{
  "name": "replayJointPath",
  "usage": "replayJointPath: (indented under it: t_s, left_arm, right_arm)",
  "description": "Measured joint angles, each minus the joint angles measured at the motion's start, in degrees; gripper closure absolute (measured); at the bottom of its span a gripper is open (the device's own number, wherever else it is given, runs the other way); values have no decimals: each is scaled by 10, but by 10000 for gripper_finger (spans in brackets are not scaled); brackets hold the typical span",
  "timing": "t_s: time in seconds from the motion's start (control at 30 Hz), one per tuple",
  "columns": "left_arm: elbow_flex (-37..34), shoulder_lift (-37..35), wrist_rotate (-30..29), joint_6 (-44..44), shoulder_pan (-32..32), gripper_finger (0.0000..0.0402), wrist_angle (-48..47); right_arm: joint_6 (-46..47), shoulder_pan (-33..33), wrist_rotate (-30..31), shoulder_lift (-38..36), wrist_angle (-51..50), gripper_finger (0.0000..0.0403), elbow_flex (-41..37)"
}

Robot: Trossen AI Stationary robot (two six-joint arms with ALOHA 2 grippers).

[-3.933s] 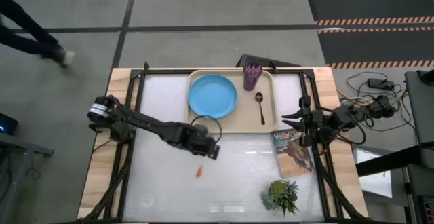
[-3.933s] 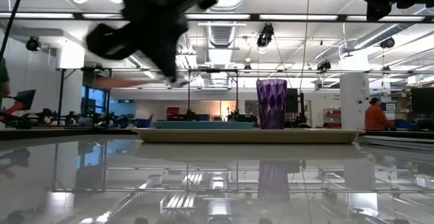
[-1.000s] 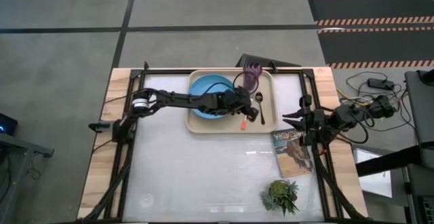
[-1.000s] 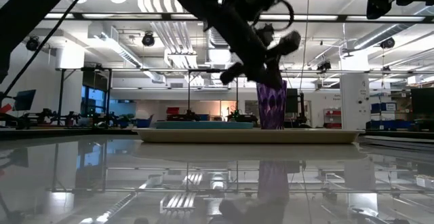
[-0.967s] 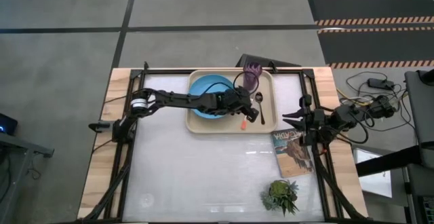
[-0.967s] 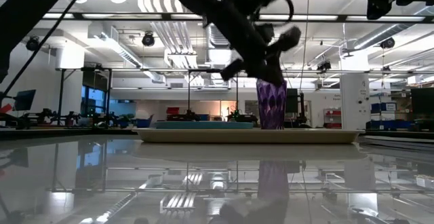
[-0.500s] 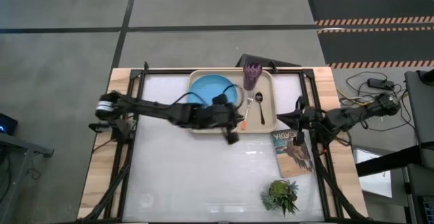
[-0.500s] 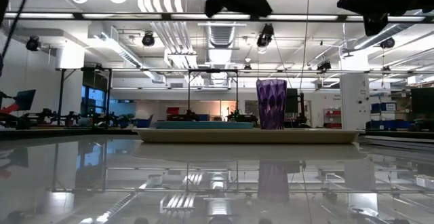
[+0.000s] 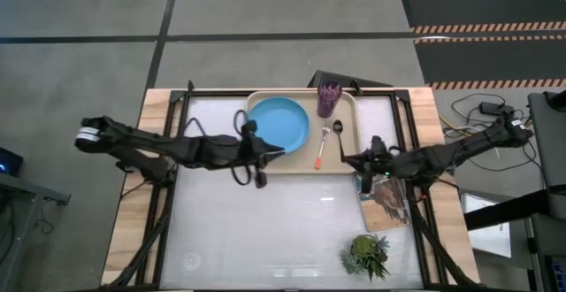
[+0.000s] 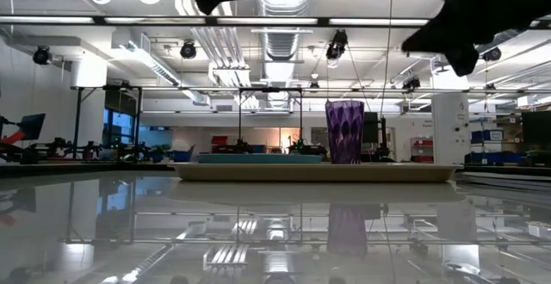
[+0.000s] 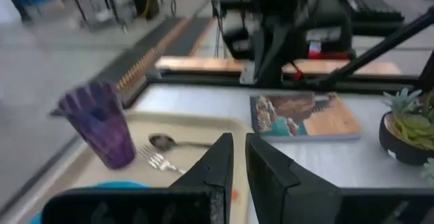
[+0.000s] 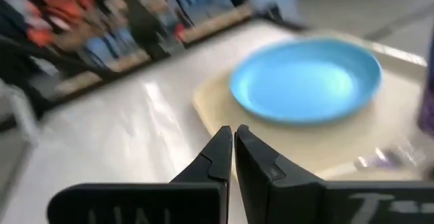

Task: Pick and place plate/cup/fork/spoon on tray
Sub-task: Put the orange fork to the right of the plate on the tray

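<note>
High view: cream rectangular plastic tray (image 9: pixel 349 102) carries the round light-blue plate (image 9: pixel 278 124), translucent purple ribbed cup (image 9: pixel 329 98), dark spoon (image 9: pixel 338 127) and orange-handled metal fork (image 9: pixel 320 147) (fork beside spoon). Left gripper (image 9: pixel 258 179) hangs off the tray's near-left corner, fingers nearly together, empty. Right gripper (image 9: pixel 346 160) sits near the tray's right edge, closed, empty.

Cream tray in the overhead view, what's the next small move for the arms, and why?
Probably reach the right arm in over the tray to the fork and spoon, and draw the left arm back a little. The round light-blue plate, purple ribbed cup, orange-handled fork and small dark spoon all lie on the cream rectangular tray. The left tool and right tool hold nothing, so the right one is free to reach in.
</note>
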Motion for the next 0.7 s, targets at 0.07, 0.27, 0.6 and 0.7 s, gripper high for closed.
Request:
replayJointPath:
  t_s: [0.07, 0.27, 0.6, 0.7]
  left_arm:
    - [-31, -23, 0, 23, 2, 379, 35]
    - [-95, -76, -16, 102, 2, 379, 122]
    - [-144, -118, -41, 138, 2, 379, 131]
    - [-153, -119, -41, 142, 2, 379, 131]
  right_arm:
    - [26, -14, -3, 27, -42, 394, 23]
    - [75, -80, -21, 116, -142, 394, 111]
    - [60, -237, -155, 270, -206, 394, 206]
    - [53, -284, -183, 313, -211, 394, 219]
